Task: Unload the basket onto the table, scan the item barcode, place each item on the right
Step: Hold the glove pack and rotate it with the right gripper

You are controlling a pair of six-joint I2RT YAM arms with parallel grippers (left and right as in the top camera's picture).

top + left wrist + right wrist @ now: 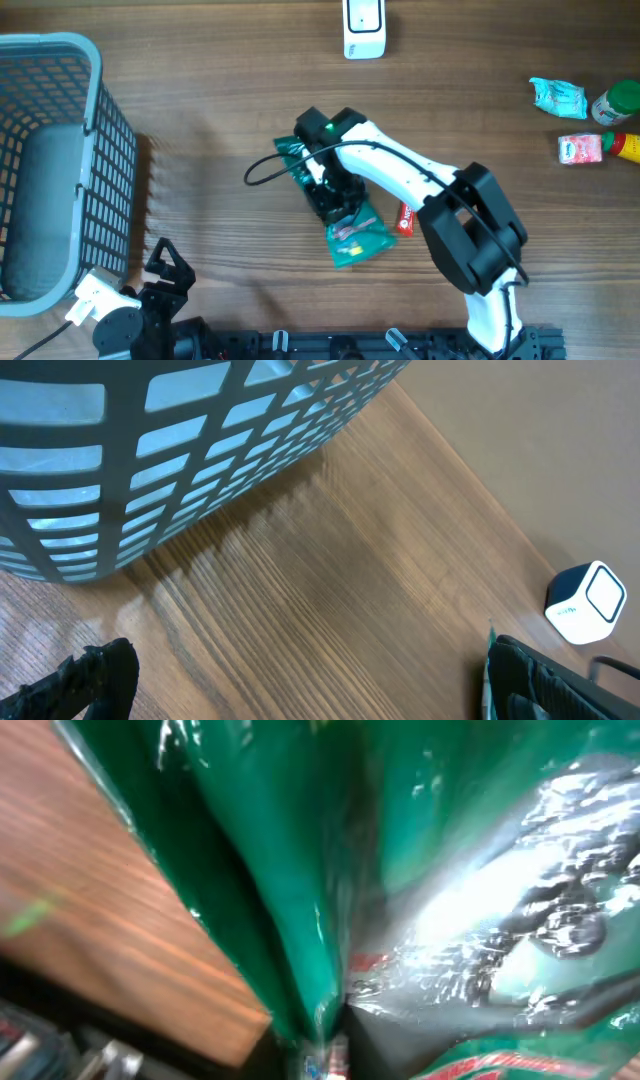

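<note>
A glossy green packet [355, 235] against the brown wood-grain desk [200, 60]; grey-blue lattice basket [115, 140], white scanner [364, 28].

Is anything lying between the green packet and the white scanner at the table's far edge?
Nothing visible does. Only bare table shows from the green packet up to the white scanner. The right gripper sits over the packet itself.

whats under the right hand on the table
A green foil packet lies on the wooden table beneath the right hand. The hand covers the packet's middle, so any barcode there, and whether the packet is gripped, cannot be seen.
</note>
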